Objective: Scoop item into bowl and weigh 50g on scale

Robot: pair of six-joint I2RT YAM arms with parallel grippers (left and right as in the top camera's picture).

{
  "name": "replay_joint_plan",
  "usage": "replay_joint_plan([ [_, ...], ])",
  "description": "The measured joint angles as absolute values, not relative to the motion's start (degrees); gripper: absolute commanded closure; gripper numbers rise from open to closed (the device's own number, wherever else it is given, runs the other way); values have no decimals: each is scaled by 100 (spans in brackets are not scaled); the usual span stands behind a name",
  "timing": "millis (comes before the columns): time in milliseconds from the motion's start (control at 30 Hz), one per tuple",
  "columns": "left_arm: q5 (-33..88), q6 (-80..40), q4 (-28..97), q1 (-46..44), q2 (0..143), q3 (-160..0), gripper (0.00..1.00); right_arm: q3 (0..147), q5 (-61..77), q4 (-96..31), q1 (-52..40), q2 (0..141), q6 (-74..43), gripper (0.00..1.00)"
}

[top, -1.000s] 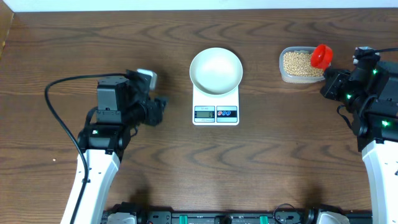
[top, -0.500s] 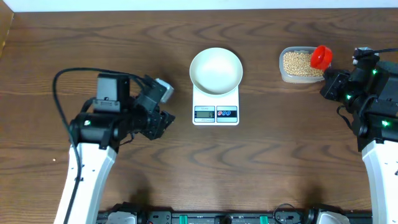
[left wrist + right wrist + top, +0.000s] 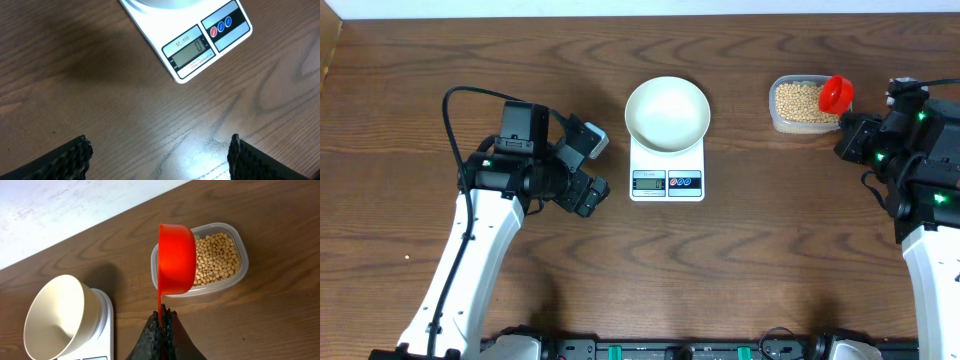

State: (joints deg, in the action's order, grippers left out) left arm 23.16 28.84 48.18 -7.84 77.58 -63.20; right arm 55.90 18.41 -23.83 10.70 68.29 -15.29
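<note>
Right, the right gripper [image 3: 162, 330] clenches the handle of the red plastic scoop [image 3: 176, 260], long axis running straight away, cup over the clear tub [image 3: 243, 272] of small tan beans [image 3: 215, 262]; left gripper [image 3: 160, 160] gapes empty, its camera reading zero on the white digital scale [image 3: 195, 47] under the round white bowl [image 3: 55, 315]

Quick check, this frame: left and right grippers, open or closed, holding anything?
Left gripper: open, holding nothing.
Right gripper: closed on the handle of the red scoop.
</note>
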Motion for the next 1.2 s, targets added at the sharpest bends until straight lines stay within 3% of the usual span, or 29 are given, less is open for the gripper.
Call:
replay_joint_plan([
  [533, 2276, 3015, 4637, -810, 7760, -6320, 10, 5590, 1841, -2469, 1070, 6829, -1520, 99],
  [867, 2281, 3514, 4158, -1468, 7546, -6320, 10, 5590, 1839, -2508, 1070, 6829, -1496, 99],
  [1200, 2279, 3601, 4136, -1500, 7487, -6320, 10, 5590, 1839, -2508, 1070, 6829, -1481, 99],
])
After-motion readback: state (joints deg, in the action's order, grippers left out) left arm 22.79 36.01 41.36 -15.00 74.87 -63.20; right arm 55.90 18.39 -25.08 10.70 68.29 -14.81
